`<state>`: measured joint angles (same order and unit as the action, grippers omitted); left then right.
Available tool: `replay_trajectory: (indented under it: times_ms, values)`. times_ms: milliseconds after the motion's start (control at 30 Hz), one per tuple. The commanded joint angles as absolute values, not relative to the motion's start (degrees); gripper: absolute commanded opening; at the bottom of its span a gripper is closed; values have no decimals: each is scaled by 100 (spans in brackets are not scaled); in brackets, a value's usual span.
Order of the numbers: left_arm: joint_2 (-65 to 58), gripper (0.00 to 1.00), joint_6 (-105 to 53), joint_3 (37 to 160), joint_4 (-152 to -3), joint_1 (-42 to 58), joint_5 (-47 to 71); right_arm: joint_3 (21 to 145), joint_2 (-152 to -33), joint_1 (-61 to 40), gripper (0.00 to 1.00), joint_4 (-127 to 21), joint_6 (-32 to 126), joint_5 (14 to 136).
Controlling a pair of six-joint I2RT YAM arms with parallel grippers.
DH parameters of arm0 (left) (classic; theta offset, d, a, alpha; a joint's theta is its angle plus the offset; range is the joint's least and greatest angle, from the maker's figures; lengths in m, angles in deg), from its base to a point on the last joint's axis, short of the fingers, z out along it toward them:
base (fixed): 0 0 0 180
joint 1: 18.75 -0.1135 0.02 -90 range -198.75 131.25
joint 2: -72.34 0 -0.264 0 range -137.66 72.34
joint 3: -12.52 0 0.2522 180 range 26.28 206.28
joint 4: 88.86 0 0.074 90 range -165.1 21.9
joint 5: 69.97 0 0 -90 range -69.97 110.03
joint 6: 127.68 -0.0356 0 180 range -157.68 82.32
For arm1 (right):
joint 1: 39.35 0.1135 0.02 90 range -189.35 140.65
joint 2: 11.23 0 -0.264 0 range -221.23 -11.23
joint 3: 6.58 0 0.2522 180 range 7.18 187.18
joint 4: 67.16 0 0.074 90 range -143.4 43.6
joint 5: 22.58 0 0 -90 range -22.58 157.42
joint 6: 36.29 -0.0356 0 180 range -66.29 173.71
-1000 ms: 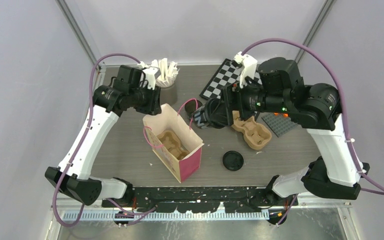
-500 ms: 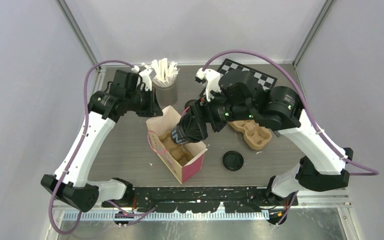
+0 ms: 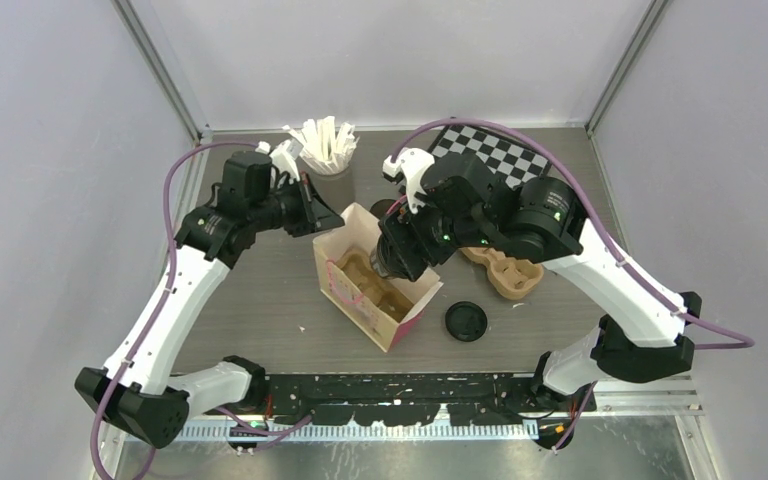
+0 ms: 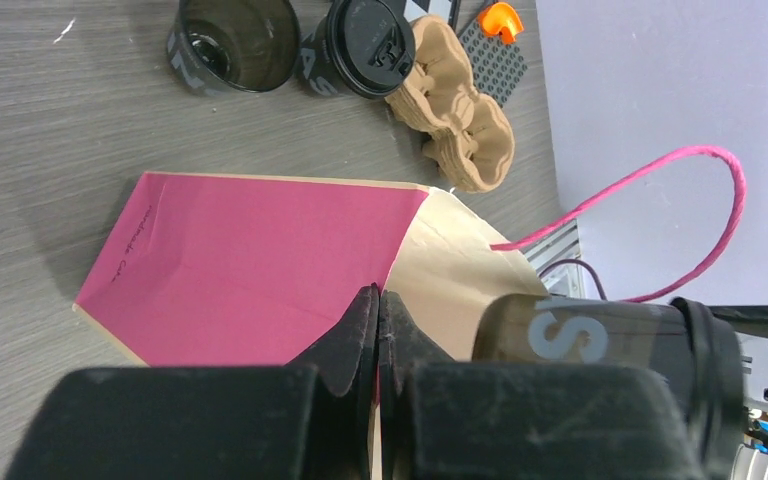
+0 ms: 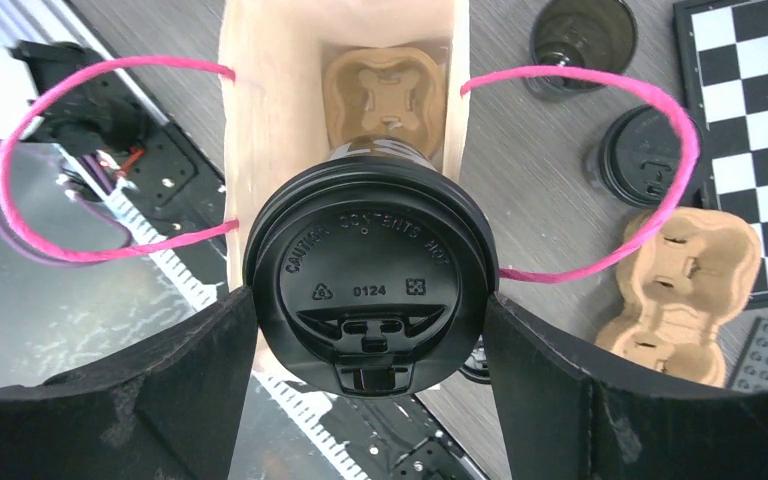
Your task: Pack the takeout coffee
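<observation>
Top external, scene: a paper bag [image 3: 407, 322] stood open mid-surface [image 3: 260, 300] with a pulp carrier [image 3: 365, 285] inside. The right arm [image 3: 570, 245] held a lidded black cup [image 3: 397, 260] over the bag's mouth, toward its 1 o'clock corner.
Top external, brace: the left fingers [image 3: 320, 215] met the bag's rim at its 10 o'clock corner.
Top external, spares: a loose lid [image 3: 466, 321] lay at the bag's 4 o'clock and a second carrier [image 3: 505, 270] at its 2 o'clock.
Left wrist, grip: the left fingers were clenched on the bag's rim where the pink side met the kraft lining. The carried cup hung at 4 o'clock, just beside that rim.
Left wrist, waiting: an open cup [image 4: 232, 40] and another lidded cup [image 4: 360, 45] stood at 12 o'clock.
Right wrist, grip: the right fingers [image 5: 190, 380] clasped the cup by its lid's rim, at 9 and 3 o'clock.
Right wrist, aim: one carrier well showed at 12 o'clock, and the nearer well was hidden under the cup.
Advice: the pinch should hold the mouth wide. The cup wanted a slow, upright descent between the walls, with release only once its base seated.
</observation>
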<state>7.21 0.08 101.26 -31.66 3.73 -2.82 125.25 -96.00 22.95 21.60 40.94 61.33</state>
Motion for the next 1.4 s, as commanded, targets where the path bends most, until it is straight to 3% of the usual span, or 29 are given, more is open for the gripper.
replay_trajectory:
  times_ms: [0,333,500,700,933,1367]
  values:
    - [857,0,164,10004,-3845,361,-547,12314,-9408,2306,79,2039,4479,5786]
    - [1227,3,261,9642,-3927,365,-722,11645,-9174,2319,79,1805,4804,5883]
    - [1398,28,7,9696,-3679,362,-736,11257,-9038,2361,78,1668,5048,5982]
    - [1356,46,-847,10332,-2409,364,-332,11082,-9038,2563,78,1601,5151,6121]
    - [916,51,-1474,11123,-955,384,-100,11094,-9138,2792,78,1568,5291,6042]
    - [495,55,-2052,11085,-1445,393,-145,10951,-9154,3120,78,1540,5648,6293]
